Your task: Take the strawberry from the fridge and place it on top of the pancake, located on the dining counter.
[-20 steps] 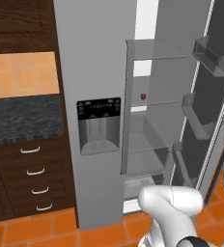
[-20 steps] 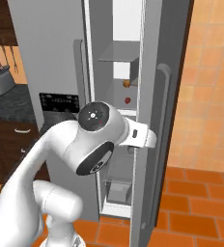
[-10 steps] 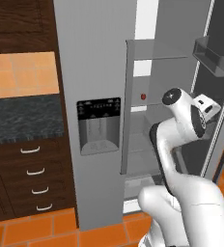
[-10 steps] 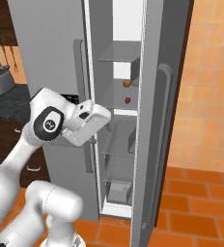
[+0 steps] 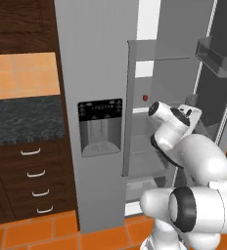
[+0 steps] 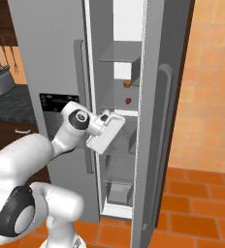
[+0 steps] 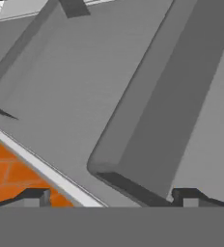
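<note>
Red, tiny and probably soft, the strawberry (image 6: 128, 100) sits on a middle shelf inside the open fridge (image 6: 61, 58); the empty, wide-apart tool (image 7: 111, 197) should pinch its sides gently.

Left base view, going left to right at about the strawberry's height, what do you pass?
Dark speckled worktop → black water-dispenser panel → strawberry → the arm's white wrist → open fridge door's shelves.
</note>
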Available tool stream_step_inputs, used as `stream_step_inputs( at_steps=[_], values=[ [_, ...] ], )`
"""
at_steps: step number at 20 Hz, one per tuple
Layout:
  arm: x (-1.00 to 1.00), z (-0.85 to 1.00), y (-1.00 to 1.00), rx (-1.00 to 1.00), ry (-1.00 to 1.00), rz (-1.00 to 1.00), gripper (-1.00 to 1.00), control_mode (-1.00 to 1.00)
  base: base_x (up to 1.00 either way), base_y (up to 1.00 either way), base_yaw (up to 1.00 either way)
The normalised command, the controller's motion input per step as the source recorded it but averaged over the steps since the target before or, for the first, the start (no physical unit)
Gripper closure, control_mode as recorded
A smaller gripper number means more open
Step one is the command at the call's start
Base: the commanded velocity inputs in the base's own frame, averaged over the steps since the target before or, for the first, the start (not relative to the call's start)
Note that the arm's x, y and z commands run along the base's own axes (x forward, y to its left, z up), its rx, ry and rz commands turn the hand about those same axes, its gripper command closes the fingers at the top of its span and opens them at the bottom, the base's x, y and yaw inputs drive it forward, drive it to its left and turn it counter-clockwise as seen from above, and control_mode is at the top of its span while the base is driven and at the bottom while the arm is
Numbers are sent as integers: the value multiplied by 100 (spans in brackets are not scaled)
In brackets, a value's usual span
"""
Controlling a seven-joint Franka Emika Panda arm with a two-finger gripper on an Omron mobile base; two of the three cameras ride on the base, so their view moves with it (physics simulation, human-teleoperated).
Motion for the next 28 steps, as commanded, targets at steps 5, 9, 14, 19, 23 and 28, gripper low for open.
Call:
stream_step_inputs(
  at_steps=[5,9,14,19,23,28],
  values=[
    [59,-43,-70,1,15,-4,-100,-100,0,0,0],
    [27,-50,-63,0,10,-3,-100,-100,0,0,0],
    [5,-27,-51,0,3,-3,-100,-100,0,0,0],
    [-12,0,-17,0,-5,-4,-100,-100,0,0,0],
    [-43,7,26,4,-16,0,-100,-100,0,0,0],
    [-72,3,67,49,-7,0,-100,-100,0,0,0]
  ],
)
